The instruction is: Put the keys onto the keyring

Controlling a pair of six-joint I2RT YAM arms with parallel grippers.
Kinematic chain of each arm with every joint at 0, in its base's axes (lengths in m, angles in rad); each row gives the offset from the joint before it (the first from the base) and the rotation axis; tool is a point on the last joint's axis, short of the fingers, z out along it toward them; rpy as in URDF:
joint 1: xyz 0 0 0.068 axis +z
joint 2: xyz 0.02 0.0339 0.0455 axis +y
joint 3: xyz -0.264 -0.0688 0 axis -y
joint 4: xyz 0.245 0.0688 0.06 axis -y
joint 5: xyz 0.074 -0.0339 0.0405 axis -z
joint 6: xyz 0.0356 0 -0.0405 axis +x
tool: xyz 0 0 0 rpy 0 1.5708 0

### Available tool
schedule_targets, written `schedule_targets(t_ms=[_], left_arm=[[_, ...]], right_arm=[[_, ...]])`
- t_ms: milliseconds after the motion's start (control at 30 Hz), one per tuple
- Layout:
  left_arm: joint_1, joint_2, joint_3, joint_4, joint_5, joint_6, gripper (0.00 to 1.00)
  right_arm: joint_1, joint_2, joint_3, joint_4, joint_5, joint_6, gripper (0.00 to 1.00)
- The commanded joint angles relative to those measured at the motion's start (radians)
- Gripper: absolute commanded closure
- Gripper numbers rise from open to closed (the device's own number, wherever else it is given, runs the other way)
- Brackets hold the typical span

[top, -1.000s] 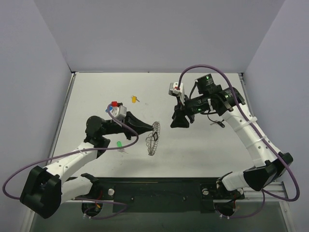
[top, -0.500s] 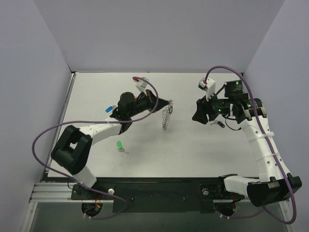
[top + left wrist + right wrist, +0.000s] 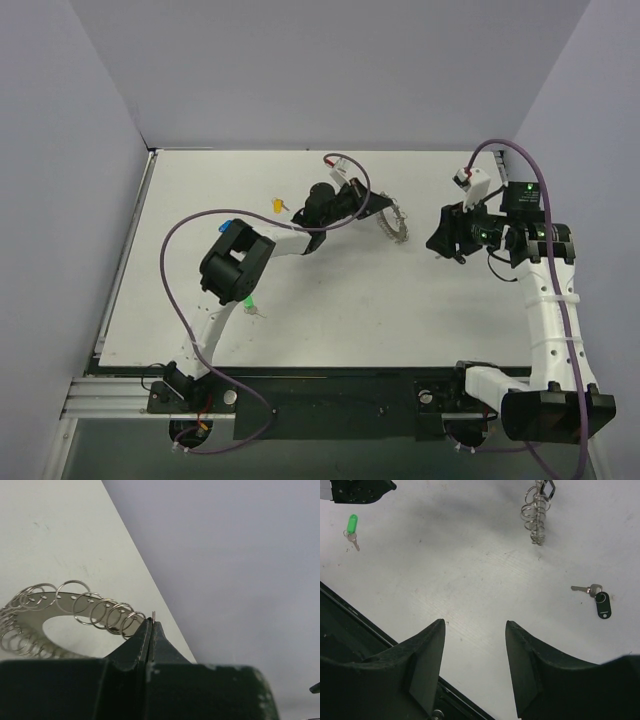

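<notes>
A: Where is the keyring (image 3: 395, 225)?

B: It is pinched in the left fingers (image 3: 151, 625), which are closed tight on one small loop at its rim. The ring juts out past them, edge-on to the right arm.

A: And the right fingers (image 3: 443, 238)?

B: They are partly open and hold nothing. They hang just right of the keyring, looking down at the tabletop (image 3: 400, 320).

A: Which key is handiest?

B: The black-tagged key (image 3: 597, 599). It lies flat to the right of the keyring, on the right arm's side. The green key (image 3: 351, 526) and the yellow key (image 3: 278, 205) sit well to the keyring's left.

A: So it falls to the right arm?

B: Most likely, since the left is occupied with the ring. In the right wrist view the blade runs crosswise, in line with the way the fingers close. The wrist would probably need a turn so they can close across the blade rather than along it.
</notes>
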Motion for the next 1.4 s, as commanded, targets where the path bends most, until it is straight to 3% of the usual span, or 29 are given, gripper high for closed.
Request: schedule_targets(t_ms=[0, 233, 433, 500, 567, 600, 700, 1000, 1167, 1233, 1367], left_arm=[[0.014, 0.026, 0.053, 0.170, 0.008, -0.093, 1.00], [0.066, -0.068, -0.190, 0.115, 0.029, -0.034, 1.00], [0.066, -0.108, -0.260, -0.062, 0.095, 0.059, 0.96], [0.068, -0.112, -0.234, -0.140, 0.105, 0.095, 0.79], [0.066, -0.144, -0.214, -0.317, 0.073, 0.173, 0.60], [0.065, -0.185, -0.212, -0.362, 0.047, 0.210, 0.44], [0.056, -0.296, -0.195, -0.624, -0.123, 0.411, 0.25], [0.068, -0.821, -0.384, -0.890, -0.336, 0.690, 0.20], [0.227, -1.138, -0.476, -1.005, -0.242, 0.674, 0.15], [0.263, -1.227, -0.496, -1.053, -0.225, 0.691, 0.15], [0.281, -1.353, -0.508, -1.129, -0.248, 0.718, 0.14]], right_arm=[[-0.023, -0.042, -0.059, 0.003, -0.040, 0.011, 0.53], [-0.036, -0.054, -0.141, 0.004, -0.077, 0.012, 0.53], [-0.038, -0.067, -0.196, 0.021, -0.084, 0.017, 0.53], [-0.036, -0.074, -0.214, 0.026, -0.075, 0.017, 0.53], [-0.038, -0.087, -0.227, 0.026, -0.060, 0.018, 0.52], [-0.038, -0.094, -0.236, 0.024, -0.039, 0.014, 0.52], [-0.038, -0.114, -0.247, 0.017, 0.004, -0.014, 0.51], [-0.047, -0.145, -0.172, -0.005, 0.218, 0.024, 0.45], [-0.063, -0.166, -0.124, 0.069, 0.369, 0.205, 0.35], [-0.069, -0.191, -0.122, 0.099, 0.424, 0.288, 0.21], [-0.078, -0.222, -0.121, 0.141, 0.494, 0.403, 0.17]])
